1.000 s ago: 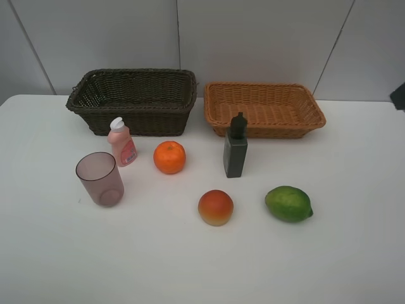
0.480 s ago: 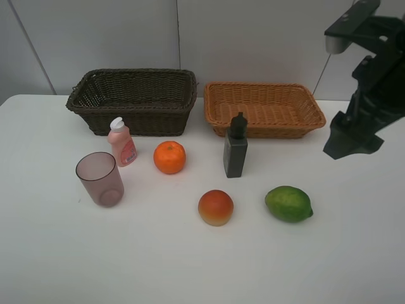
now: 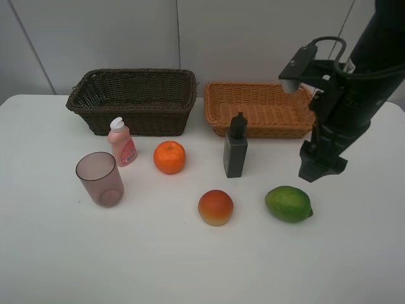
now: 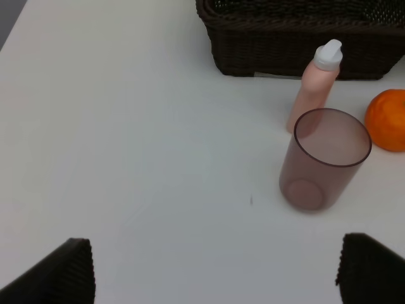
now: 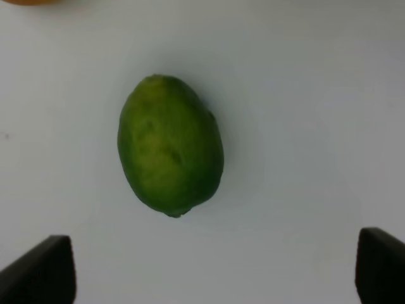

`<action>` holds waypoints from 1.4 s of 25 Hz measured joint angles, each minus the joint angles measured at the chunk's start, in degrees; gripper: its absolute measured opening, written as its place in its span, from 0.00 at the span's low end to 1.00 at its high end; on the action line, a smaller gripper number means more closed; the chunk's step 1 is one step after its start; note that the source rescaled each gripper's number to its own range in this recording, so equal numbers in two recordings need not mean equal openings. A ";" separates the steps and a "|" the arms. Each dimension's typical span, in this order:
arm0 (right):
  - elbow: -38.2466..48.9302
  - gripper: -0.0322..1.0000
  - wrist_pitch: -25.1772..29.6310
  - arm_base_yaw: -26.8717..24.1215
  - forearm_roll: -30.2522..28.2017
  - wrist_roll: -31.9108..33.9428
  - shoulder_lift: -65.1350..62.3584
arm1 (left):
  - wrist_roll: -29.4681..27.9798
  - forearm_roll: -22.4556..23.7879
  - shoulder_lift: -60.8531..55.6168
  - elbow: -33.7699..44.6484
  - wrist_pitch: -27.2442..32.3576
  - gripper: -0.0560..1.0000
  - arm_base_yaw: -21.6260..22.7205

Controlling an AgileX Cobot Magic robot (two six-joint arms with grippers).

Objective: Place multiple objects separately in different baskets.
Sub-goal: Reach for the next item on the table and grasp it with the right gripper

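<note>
Vivid fruit and bottles on a plain white desk (image 3: 190, 266), with two woven baskets in contrasting browns.

The far-left basket (image 3: 139, 120) is dark brown wicker. The one to its right (image 3: 266, 130) is a light orange-tan weave. The small bottle (image 3: 121, 145) is pale pink with a white cap and a deeper pink-red label. The cup (image 3: 100, 179) is translucent, smoky purple. The orange (image 3: 169, 157) is a uniform bright orange. The square bottle (image 3: 235, 154) is very dark green, nearly black at its top. The peach-like fruit (image 3: 216, 207) is red above, fading to yellow-orange below. The lime (image 3: 288, 203) is glossy green with paler yellow-green patches. The right arm (image 3: 345, 95) is black. The wall (image 3: 95, 31) is pale grey with thin dark seams.
</note>
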 joint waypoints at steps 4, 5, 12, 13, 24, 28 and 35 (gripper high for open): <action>0.00 1.00 -0.86 0.00 0.41 -0.18 3.90 | 0.00 0.00 0.00 0.00 0.00 0.99 0.00; 0.00 1.00 -1.04 0.00 0.47 -0.24 4.65 | 0.00 0.00 0.00 0.00 0.00 0.99 0.00; 0.16 1.00 -3.47 0.00 1.07 -0.87 9.02 | 0.00 0.00 0.00 0.00 -0.04 0.99 0.00; 0.50 1.00 -4.14 0.00 1.03 -1.00 9.49 | 0.00 0.00 0.00 0.00 -0.04 0.99 0.00; 8.78 1.00 -14.51 0.00 1.03 -1.24 10.29 | 0.00 0.00 0.00 0.00 -0.11 0.99 0.00; 10.11 1.00 -17.16 0.00 1.03 -1.24 10.94 | 0.00 0.00 0.00 0.00 -0.13 0.99 0.00; 10.42 1.00 -19.65 0.00 1.03 -1.24 14.86 | 0.00 0.00 0.00 0.00 -0.18 0.99 0.00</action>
